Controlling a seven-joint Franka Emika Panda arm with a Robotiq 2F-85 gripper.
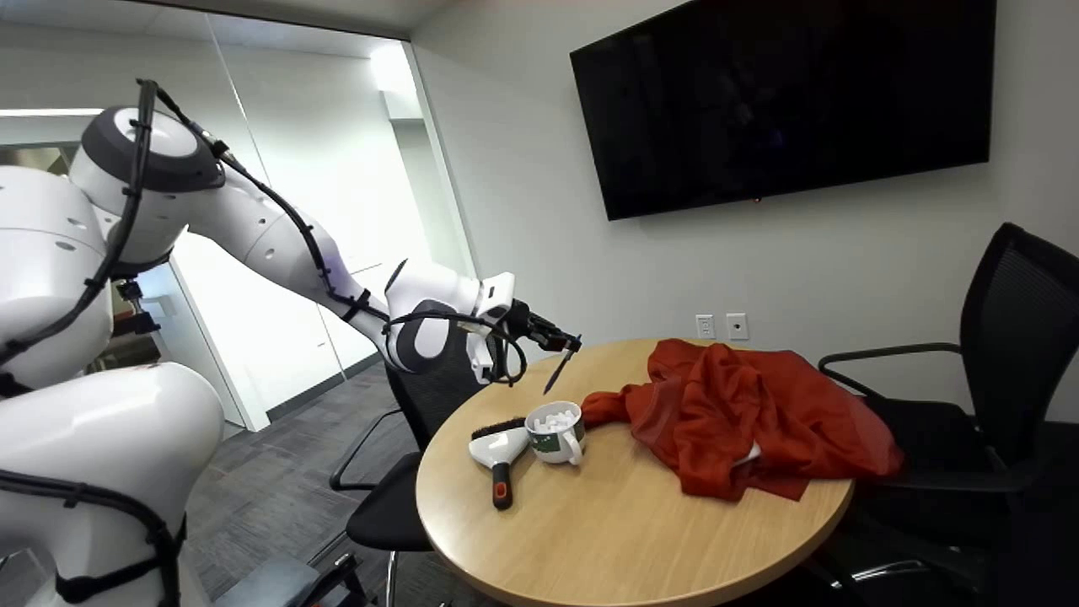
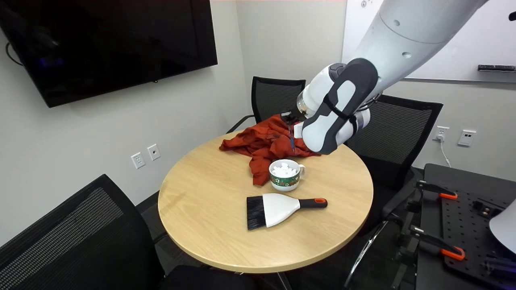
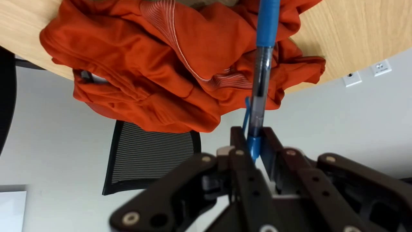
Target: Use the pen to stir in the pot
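Note:
The pen (image 1: 559, 373) is thin, with blue ends and a clear barrel. My gripper (image 1: 572, 343) is shut on one blue end of it, as the wrist view shows at the fingertips (image 3: 253, 131). The pen (image 3: 262, 71) slants down from the jaws, its free end running out of the wrist view. The pot is a small white cup (image 1: 550, 447) with a green band and a handle, filled with white pieces (image 2: 284, 170). It stands upright on the table in both exterior views. The pen's lower end (image 2: 292, 145) is above the pot's rim and apart from it. The wrist view does not show the pot.
A red cloth (image 2: 266, 141) lies crumpled on the round wooden table (image 1: 641, 539), close against the pot. A white brush with dark bristles and a black handle (image 2: 280, 208) lies on the pot's other side. Black chairs (image 1: 1003, 354) stand round the table. A screen (image 1: 792, 101) hangs on the wall.

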